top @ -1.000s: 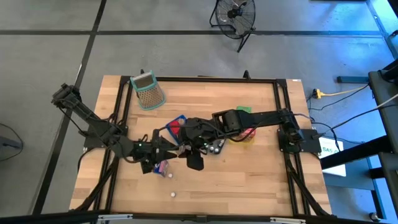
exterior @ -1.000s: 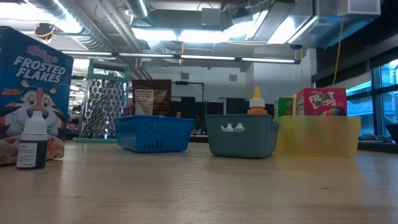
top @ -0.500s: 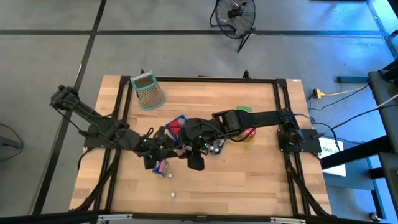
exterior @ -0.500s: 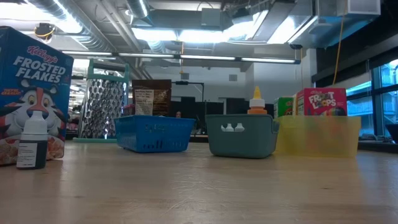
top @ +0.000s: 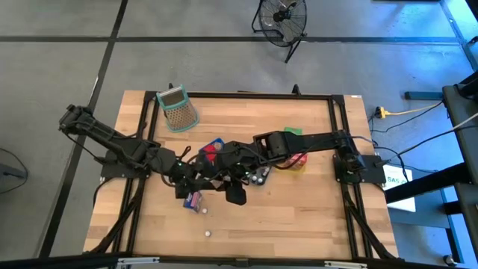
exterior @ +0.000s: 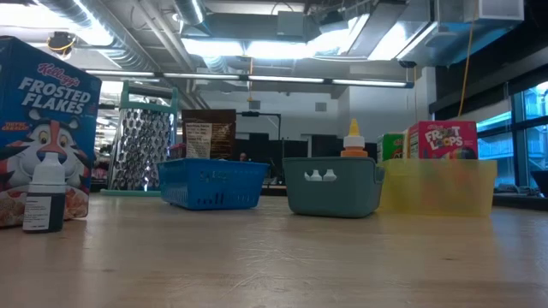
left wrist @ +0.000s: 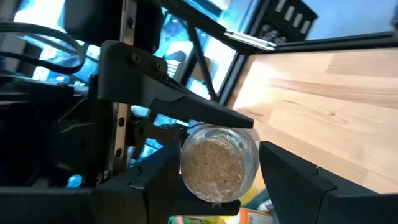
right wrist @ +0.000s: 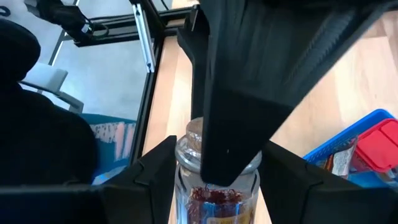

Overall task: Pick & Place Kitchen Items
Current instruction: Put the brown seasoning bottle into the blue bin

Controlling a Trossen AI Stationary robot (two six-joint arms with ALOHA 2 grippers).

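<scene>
Your two grippers meet at the middle of the table, and only the wrist views show why: the right one pinches one small clear jar, and the left one is still open around its cork. The left gripper faces the jar's round cork, which is pale and grainy. The right gripper grips the same jar from the other end.

From above, the jar is hidden under the arms.

The low view shows neither arm. It shows three baskets in a row: blue, teal, yellow. One Frosted Flakes box and one dropper bottle stand at the side.

The front of the table is mostly open, with two white round pieces.
</scene>
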